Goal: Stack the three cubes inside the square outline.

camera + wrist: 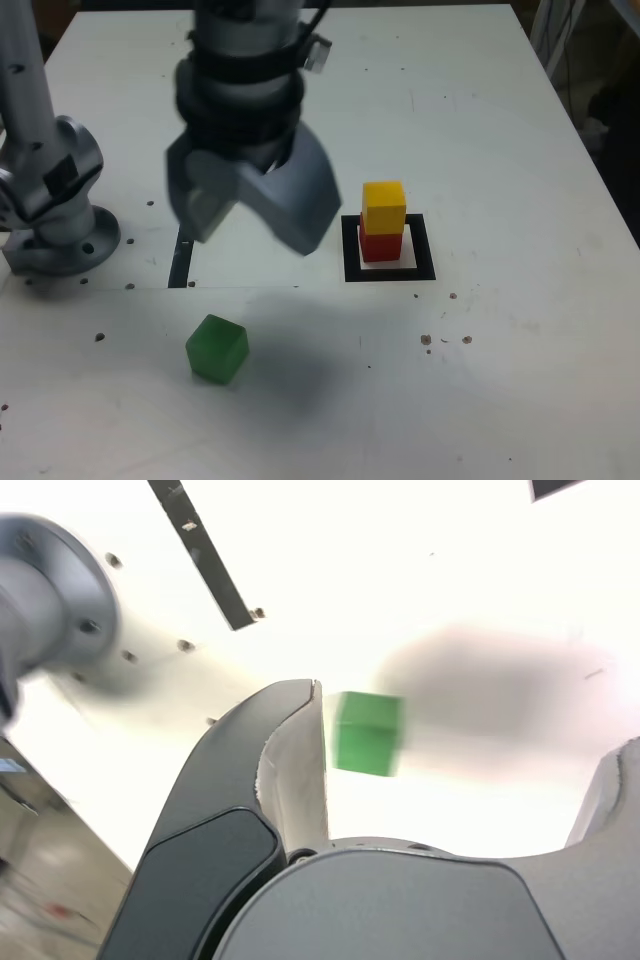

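Awaiting pickup, the green cube [217, 349] is sitting alone toward the table's [520, 350] near edge, while the yellow cube [384, 208] is resting on the red cube [381, 247] inside the square outline [424, 247]. The gripper [465, 770] is hanging above, jaws spread and empty. Fetching this last cube seems to be under way; the next move is calling for centring over it, descending and closing.

The arm's base [68, 248] stands at the exterior view's left, while its blurred wrist section [242, 85] reaches down from the top edge of that view. Below the wrist, the gripper [475, 714] hangs raised and tilted, also blurred. The wrist view shows its jaws spread wide, one finger [297, 775] curving up on each side.
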Robot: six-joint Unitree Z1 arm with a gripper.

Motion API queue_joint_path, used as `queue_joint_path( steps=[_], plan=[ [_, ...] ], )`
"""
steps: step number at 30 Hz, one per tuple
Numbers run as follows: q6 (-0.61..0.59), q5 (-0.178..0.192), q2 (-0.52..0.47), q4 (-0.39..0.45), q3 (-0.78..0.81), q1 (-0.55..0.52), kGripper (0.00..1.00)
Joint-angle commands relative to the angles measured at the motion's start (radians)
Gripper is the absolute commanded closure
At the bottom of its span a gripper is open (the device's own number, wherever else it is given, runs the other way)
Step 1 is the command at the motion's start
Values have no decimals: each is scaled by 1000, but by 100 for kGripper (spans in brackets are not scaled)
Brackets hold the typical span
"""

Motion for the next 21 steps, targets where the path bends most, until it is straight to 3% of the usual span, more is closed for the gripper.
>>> queue_joint_path(
  steps=[1,6,14,21],
  plan=[
    [35,19,-13,0,22,-41,3],
    [86,14,-16,-53,135,-71,3],
    [74,-79,64,-314,328,-89,5],
    [-4,-101,57,-350,329,-107,6]
  ],
)
